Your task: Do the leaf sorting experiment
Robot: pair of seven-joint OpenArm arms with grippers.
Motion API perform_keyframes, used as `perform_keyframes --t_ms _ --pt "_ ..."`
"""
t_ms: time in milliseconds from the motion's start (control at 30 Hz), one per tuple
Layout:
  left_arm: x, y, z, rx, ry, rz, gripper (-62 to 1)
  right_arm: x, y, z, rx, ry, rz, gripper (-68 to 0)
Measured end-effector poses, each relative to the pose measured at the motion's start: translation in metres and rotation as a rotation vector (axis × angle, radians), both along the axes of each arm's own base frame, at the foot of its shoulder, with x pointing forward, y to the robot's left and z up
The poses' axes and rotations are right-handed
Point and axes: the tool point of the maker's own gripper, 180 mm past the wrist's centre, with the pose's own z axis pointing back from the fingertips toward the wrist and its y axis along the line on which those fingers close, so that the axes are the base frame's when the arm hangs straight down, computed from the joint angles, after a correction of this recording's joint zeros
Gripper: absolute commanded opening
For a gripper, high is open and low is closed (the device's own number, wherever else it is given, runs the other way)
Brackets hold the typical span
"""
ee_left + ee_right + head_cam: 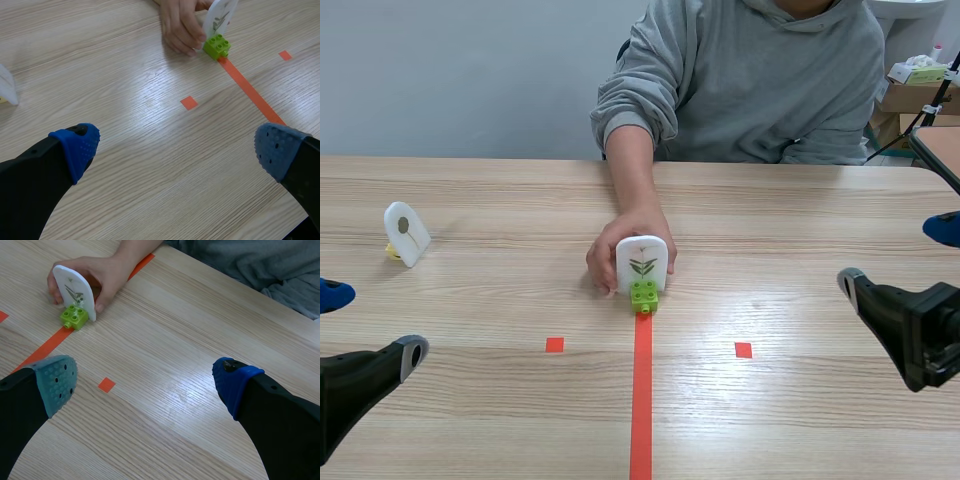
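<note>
Leaf card (642, 263) on green brick (643, 295) is held upright at desk (800, 200) centre by hand (618, 248), likely presented for sorting; left gripper (177, 150), right gripper (145, 382) are spread wide, empty.

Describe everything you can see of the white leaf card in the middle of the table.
The leaf card is a white plaque with a rounded top, seemingly plastic, printed with a green leafy sprig. It stands on a lime-green studded brick partway along the orange-red tape line. A person's hand holds it from behind.
</note>
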Motion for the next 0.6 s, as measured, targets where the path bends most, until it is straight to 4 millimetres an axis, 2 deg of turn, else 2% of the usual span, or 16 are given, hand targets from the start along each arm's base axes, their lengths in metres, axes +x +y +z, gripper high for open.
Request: perform_keyframes --t_ms 600 --pt "-0.0011 0.0004 -0.0024 0.009 0.012 -0.002 1.4 0.0000 0.0000 0.0000 0.000 0.000 0.000 -12.4"
